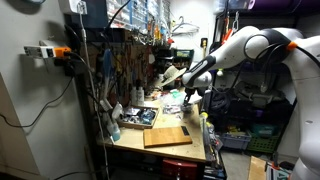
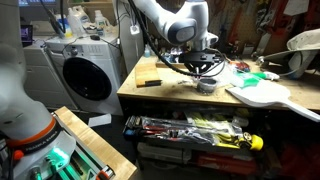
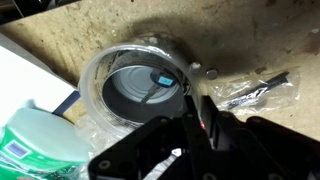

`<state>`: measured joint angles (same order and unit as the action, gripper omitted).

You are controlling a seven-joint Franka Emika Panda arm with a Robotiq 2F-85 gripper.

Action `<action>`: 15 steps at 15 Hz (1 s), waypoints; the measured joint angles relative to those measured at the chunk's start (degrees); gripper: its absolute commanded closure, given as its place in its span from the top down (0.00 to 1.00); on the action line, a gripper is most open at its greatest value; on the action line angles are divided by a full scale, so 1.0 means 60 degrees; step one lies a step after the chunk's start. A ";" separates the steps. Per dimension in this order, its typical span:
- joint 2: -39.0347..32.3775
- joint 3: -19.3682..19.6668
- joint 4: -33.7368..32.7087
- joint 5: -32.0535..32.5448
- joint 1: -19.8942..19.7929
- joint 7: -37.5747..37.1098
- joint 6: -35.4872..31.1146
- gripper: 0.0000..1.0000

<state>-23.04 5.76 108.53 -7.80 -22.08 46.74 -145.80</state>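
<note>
White rounded arm with dark joints, glossy black fingers.

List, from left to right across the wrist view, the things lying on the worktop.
Green-topped container → round clear-rimmed container → small dark piece in clear wrap. The white dustpan is left out, since it overlaps the green-topped container.

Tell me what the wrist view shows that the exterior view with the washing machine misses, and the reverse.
Only the wrist view: a blue piece inside the clear round container. Only that exterior view: the washing machine and the tool shelf under the wooden bench. Both: the gripper above the container on the bench top.
</note>
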 measured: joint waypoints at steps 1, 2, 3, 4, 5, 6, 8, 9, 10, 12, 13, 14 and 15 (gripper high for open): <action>-0.0030 -0.0041 -0.0032 0.0000 -0.0015 0.0036 0.0000 0.08; -0.0067 -0.0076 -0.0070 0.0000 -0.0028 0.0079 0.0000 0.00; -0.0098 -0.0101 -0.0093 0.0000 -0.0036 0.0104 0.0000 0.02; -0.0121 -0.0123 -0.0102 0.0000 -0.0046 0.0125 0.0000 0.00; -0.0136 -0.0132 -0.0102 0.0000 -0.0055 0.0133 0.0000 0.01; -0.0137 -0.0133 -0.0103 0.0000 -0.0062 0.0135 0.0000 0.01; -0.0133 -0.0127 -0.0119 0.0001 -0.0070 0.0135 0.0001 0.01; -0.0113 -0.0118 -0.0128 0.0002 -0.0072 0.0135 0.0001 0.01; -0.0069 -0.0106 -0.0136 0.0011 -0.0073 0.0135 0.0001 0.01; 0.0122 -0.0082 -0.0135 0.0082 -0.0072 0.0142 0.0009 0.01; 0.0261 -0.0068 -0.0122 0.0139 -0.0068 0.0153 0.0012 0.01; 0.0431 -0.0057 -0.0096 0.0236 -0.0060 0.0163 0.0013 0.01; 0.0606 -0.0046 -0.0066 0.0368 -0.0048 0.0169 0.0014 0.01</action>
<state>-19.40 5.48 108.13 -5.59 -22.37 47.76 -145.72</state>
